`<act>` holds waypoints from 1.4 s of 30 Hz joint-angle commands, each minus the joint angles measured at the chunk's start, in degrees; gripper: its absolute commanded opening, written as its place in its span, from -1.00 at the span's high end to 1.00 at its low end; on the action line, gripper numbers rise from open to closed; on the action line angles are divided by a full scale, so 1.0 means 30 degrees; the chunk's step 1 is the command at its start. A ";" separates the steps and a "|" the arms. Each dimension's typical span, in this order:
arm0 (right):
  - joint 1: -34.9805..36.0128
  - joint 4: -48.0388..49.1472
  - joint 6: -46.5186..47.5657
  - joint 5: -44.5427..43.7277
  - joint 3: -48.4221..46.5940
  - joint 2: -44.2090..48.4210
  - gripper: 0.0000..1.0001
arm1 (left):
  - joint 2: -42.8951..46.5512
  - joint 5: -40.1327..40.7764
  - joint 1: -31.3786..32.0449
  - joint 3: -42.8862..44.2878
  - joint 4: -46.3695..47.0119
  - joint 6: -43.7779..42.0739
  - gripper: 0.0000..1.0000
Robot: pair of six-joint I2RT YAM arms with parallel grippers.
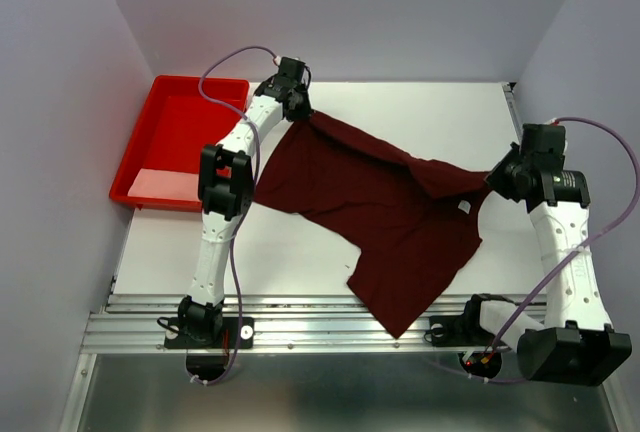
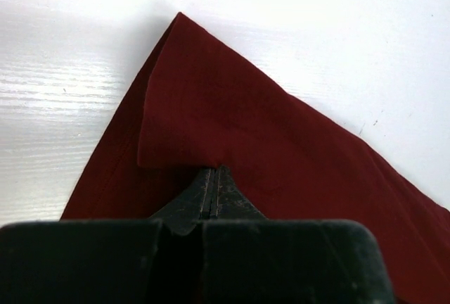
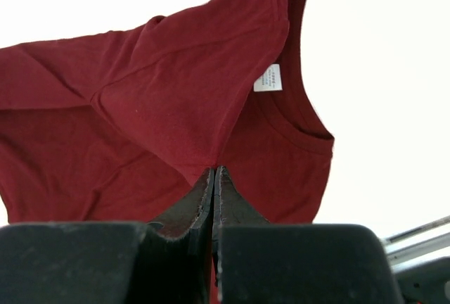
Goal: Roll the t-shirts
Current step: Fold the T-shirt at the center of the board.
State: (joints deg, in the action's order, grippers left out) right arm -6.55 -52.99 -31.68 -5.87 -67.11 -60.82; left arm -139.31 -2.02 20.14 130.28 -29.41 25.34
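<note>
Fingers (image 2: pixel 198 202) of my left gripper (image 2: pixel 213 172) clamped together on a doubled corner of the maroon t-shirt (image 2: pixel 267 128). Right gripper (image 3: pixel 213 170) likewise pinched tight on a fold of cloth near the neckline; white label (image 3: pixel 268 78) shows just inside the collar. Shirt lies crumpled across the white table (image 1: pixel 300 242), stretched between my two grips, left at the far corner, right at the right side. Its near end reaches over the metal rails (image 1: pixel 300 327) at the table edge. Red tray (image 1: pixel 180 122) sits far left, left arm between it and the shirt
</note>
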 commanded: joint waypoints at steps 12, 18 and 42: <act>0.0043 -0.2814 0.0511 0.0284 -0.1653 0.1316 0.99 | 0.2637 -0.0146 -0.0795 -0.0711 -0.0158 -0.1504 1.00; 0.0043 -0.3253 0.0980 0.1719 -0.1068 0.1843 0.99 | 0.2315 -0.0234 -0.0884 -0.0682 -0.0188 -0.1563 1.00; 0.0043 -0.4367 0.1450 0.2542 0.0808 0.2167 0.99 | 0.3602 -0.0323 -0.1148 -0.2879 -0.0627 -0.2002 1.00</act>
State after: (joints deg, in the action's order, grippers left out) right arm -6.55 -65.60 -27.83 2.98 -64.53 -55.48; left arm -135.72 -3.42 17.19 122.39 -31.20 20.62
